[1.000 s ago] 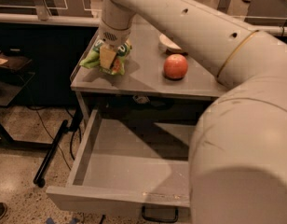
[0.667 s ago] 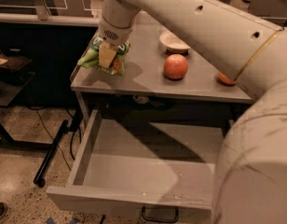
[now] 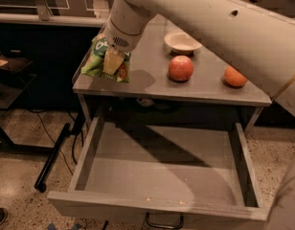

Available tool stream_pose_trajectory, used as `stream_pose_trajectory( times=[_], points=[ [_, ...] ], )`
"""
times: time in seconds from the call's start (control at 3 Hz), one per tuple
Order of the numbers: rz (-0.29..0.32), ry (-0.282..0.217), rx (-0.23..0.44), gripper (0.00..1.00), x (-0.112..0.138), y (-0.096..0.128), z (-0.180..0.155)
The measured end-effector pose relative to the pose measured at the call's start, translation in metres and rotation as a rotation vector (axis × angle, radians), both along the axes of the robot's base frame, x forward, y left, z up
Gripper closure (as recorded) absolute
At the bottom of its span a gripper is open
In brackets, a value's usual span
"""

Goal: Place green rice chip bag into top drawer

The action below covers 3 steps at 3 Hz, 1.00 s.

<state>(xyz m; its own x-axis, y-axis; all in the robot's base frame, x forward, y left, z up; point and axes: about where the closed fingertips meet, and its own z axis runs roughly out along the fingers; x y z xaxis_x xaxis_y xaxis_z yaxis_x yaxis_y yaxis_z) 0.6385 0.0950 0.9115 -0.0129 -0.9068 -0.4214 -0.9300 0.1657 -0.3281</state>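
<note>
Red apple (image 3: 180, 68) in front of white bowl (image 3: 181, 42) and left of orange (image 3: 235, 76) on the grey tabletop (image 3: 205, 89), none touching.

- green rice chip bag (image 3: 96, 64): is showing light green, white lettering, an orange-red corner.
- gripper (image 3: 111, 67), clamping the bag above the table's (image 3: 152, 87) left edge: is showing pale yellow fingers (image 3: 112, 59), cream arm (image 3: 224, 28).
- top drawer (image 3: 162, 178): is showing plain grey.
- apple (image 3: 180, 68) is showing red; the orange (image 3: 235, 76) is showing orange; bowl (image 3: 182, 42) is showing off-white.

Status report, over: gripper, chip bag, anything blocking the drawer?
Gripper shut on crinkly light-green rice chip bag, above grey table's left end. Wide grey wooden top drawer open below, unobstructed. Red apple, orange fruit, white bowl sit apart on tabletop.
</note>
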Motion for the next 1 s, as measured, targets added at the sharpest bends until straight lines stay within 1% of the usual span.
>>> stream_pose_trajectory(
  times=[0.33, 0.67, 1.0],
  points=[
    [0.023, -0.015, -0.023, 1.00, -0.014, 0.002, 0.008],
    [0.034, -0.006, -0.014, 1.00, -0.051, 0.004, 0.016],
    [0.063, 0.051, -0.021, 1.00, -0.108, 0.006, 0.000]
  ],
)
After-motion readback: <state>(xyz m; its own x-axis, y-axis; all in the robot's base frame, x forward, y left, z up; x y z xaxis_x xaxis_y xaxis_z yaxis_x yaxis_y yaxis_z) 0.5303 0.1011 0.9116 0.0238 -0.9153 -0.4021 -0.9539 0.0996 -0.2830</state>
